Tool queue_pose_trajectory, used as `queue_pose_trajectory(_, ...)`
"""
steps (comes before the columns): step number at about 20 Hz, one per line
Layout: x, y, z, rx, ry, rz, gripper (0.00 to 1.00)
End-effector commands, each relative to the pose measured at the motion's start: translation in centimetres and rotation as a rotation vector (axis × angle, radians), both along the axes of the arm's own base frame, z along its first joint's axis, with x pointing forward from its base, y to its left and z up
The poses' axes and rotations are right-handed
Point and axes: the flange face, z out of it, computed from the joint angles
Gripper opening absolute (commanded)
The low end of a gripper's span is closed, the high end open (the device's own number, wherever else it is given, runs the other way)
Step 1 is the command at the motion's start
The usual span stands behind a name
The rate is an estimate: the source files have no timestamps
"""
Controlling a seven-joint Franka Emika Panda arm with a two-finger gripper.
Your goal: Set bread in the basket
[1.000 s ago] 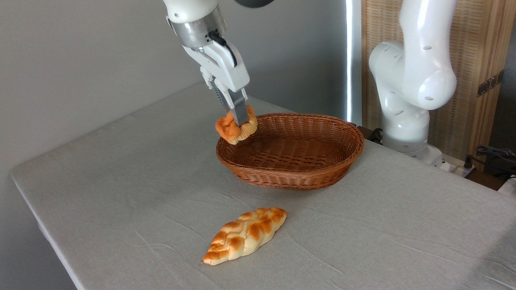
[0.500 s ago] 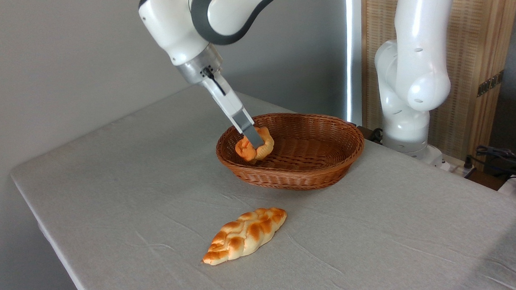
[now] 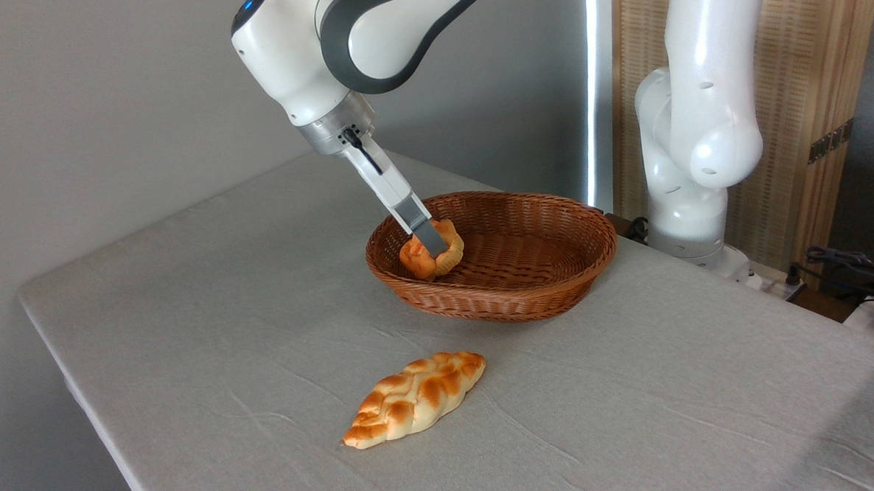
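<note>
Releasing bread (image 3: 431,254), end effector (image 3: 433,247) inside basket (image 3: 528,300) left end; no writing readable.

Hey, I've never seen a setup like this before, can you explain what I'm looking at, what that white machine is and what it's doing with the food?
This is one picture from a fixed camera looking across a cloth-covered table. The white machine is a robot arm; its base stands at the right, and it bends over to the left. At its end is a two-fingered tool, opening around a small orange bun. The bun is low inside the left end of a brown wicker basket, just let go. In front of the basket a longer braided loaf lies on the cloth, untouched.
</note>
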Motion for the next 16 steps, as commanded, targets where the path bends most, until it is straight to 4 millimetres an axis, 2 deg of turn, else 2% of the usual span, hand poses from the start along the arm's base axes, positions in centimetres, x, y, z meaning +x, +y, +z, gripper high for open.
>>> queue_pose_trajectory(1, 0.1, 0.0, 0.5, -0.022, -0.003, 0.031, 1.00)
queue_pose_trajectory(7, 0.2, 0.1, 0.6, -0.005, -0.010, 0.093, 1.00)
queue_pose_trajectory(8, 0.4, 0.1, 1.0, -0.018, -0.011, 0.112, 1.00)
queue_pose_trajectory(10, 1.5, 1.4, 2.3, -0.065, -0.021, 0.170, 1.00)
queue_pose_trajectory(12, 2.5, 2.5, 4.3, -0.106, -0.050, 0.216, 1.00)
queue_pose_trajectory(13, 3.2, 3.4, 6.1, -0.119, -0.086, 0.231, 1.00)
queue_pose_trajectory(15, 4.8, 5.5, 9.2, -0.147, -0.151, 0.274, 1.00)
queue_pose_trajectory(16, 6.1, 7.8, 11.5, -0.172, -0.201, 0.325, 1.00)
